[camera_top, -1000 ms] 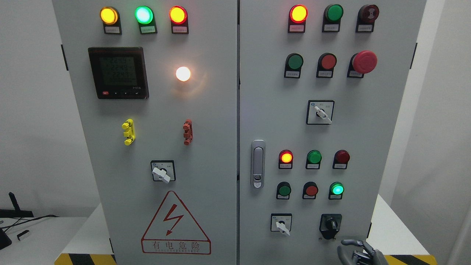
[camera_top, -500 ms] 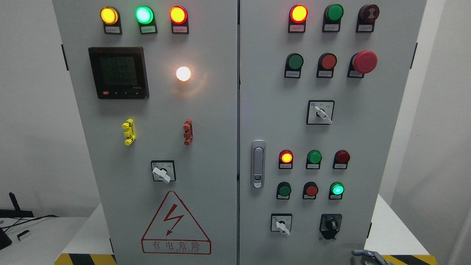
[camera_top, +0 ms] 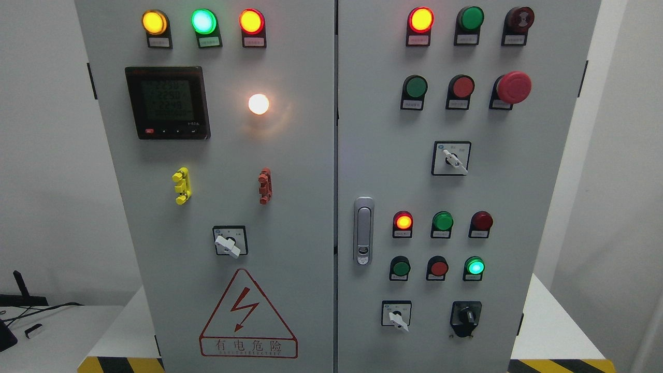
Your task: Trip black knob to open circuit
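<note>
The black knob (camera_top: 466, 316) sits on a black plate at the lower right of the grey cabinet's right door (camera_top: 497, 191), its handle standing roughly upright. Just above it a green lamp (camera_top: 474, 267) is lit. Neither of my hands shows in the head view.
A white selector switch (camera_top: 397, 318) sits left of the black knob. A door latch (camera_top: 363, 230) is on the right door's left edge. A red mushroom stop button (camera_top: 513, 86) is at the upper right. Yellow-black floor tape (camera_top: 554, 366) runs below the cabinet. Cables (camera_top: 31, 311) lie at the far left.
My right hand, which showed at the bottom edge below the black knob, has dropped down out of view. The knob and lamps look the same.
</note>
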